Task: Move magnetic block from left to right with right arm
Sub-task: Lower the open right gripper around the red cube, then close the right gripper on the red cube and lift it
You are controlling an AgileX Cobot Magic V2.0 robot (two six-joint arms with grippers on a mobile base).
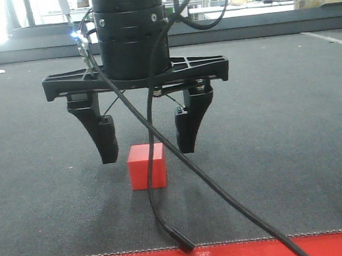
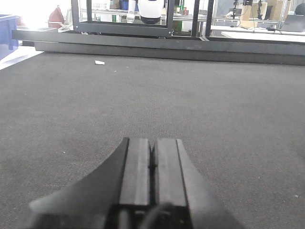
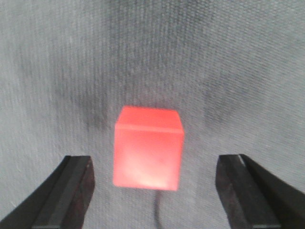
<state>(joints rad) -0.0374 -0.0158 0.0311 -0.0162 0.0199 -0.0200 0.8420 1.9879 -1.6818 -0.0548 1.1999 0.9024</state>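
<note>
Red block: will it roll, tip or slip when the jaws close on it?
The red block looks like a rigid, sharp-edged cube sitting flat on the textured mat, so it probably won't roll or tip. Its flat matte faces should grip well, though a push would likely slide it.

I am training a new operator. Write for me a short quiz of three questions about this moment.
1. True or false: the right tool is clamping the magnetic block.
2. The left tool is: A) wide open, B) shut and empty, C) holding a cube.
3. On what does the magnetic block stand?
Key: 1 false, its fingers are open and apart from the block; 2 B; 3 the dark mat.
</note>
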